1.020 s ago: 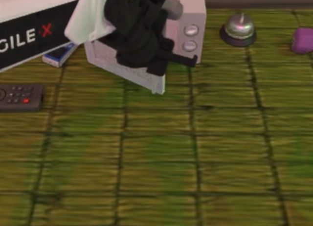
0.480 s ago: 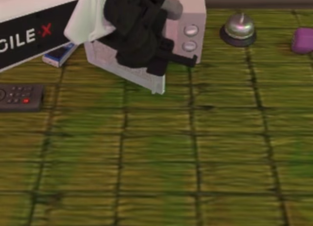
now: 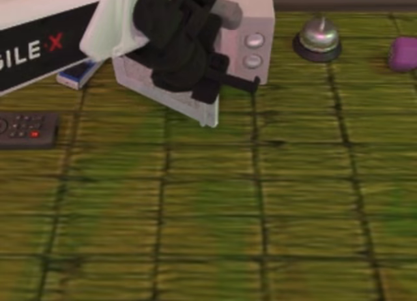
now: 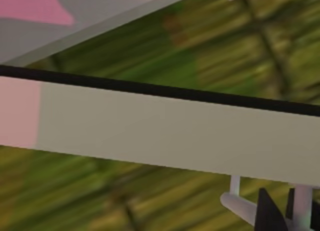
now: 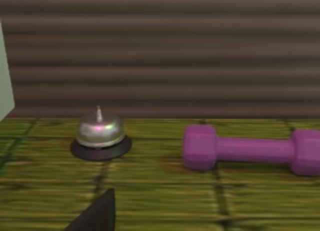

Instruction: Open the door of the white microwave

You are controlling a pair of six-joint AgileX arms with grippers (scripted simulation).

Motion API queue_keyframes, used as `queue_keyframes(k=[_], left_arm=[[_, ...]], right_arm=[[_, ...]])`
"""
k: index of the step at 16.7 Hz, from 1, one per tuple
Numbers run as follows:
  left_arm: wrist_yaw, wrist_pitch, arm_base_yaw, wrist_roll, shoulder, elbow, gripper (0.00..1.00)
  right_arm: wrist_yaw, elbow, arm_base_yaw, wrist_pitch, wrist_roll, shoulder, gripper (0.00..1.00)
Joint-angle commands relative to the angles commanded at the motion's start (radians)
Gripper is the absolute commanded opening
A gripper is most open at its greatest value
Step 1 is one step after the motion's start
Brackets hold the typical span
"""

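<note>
- The door stands swung out from the front of the white microwave, hinged at its left side, its free edge angled toward the table's middle; the speckled window faces outward.
- The microwave sits at the far edge of the table, left of centre, its two knobs on the right of the front.
- The left gripper reaches over the door's free edge beside the knobs; I cannot tell whether its fingers are clenched or released.
- The left wrist view shows a pale panel edge crossing the green mat.
- Right of the microwave stand a silver bell and a purple dumbbell.
- Left of it lie a small blue box and a remote.
- The right gripper shows only a dark fingertip in its wrist view.
</note>
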Motion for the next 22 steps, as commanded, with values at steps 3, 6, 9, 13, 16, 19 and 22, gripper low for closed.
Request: queue_keyframes(k=[3,6,9,13,16,19,22], left_arm=[[0.029,0.015,0.02,0.059,-0.035,-0.051,0.0],[0.039,0.02,0.026,0.079,-0.047,-0.067,0.0],[0.039,0.02,0.026,0.079,-0.047,-0.067,0.0],[0.039,0.02,0.026,0.079,-0.047,-0.067,0.0],[0.039,0.02,0.026,0.079,-0.047,-0.067,0.0],[0.039,0.02,0.026,0.079,-0.047,-0.067,0.0],[0.039,0.02,0.026,0.079,-0.047,-0.067,0.0]], right_arm=[[0.0,0.0,0.0,0.0,0.0,0.0,1.0],[0.0,0.0,0.0,0.0,0.0,0.0,1.0],[0.0,0.0,0.0,0.0,0.0,0.0,1.0],[0.0,0.0,0.0,0.0,0.0,0.0,1.0],[0.0,0.0,0.0,0.0,0.0,0.0,1.0],[0.0,0.0,0.0,0.0,0.0,0.0,1.0],[0.0,0.0,0.0,0.0,0.0,0.0,1.0]])
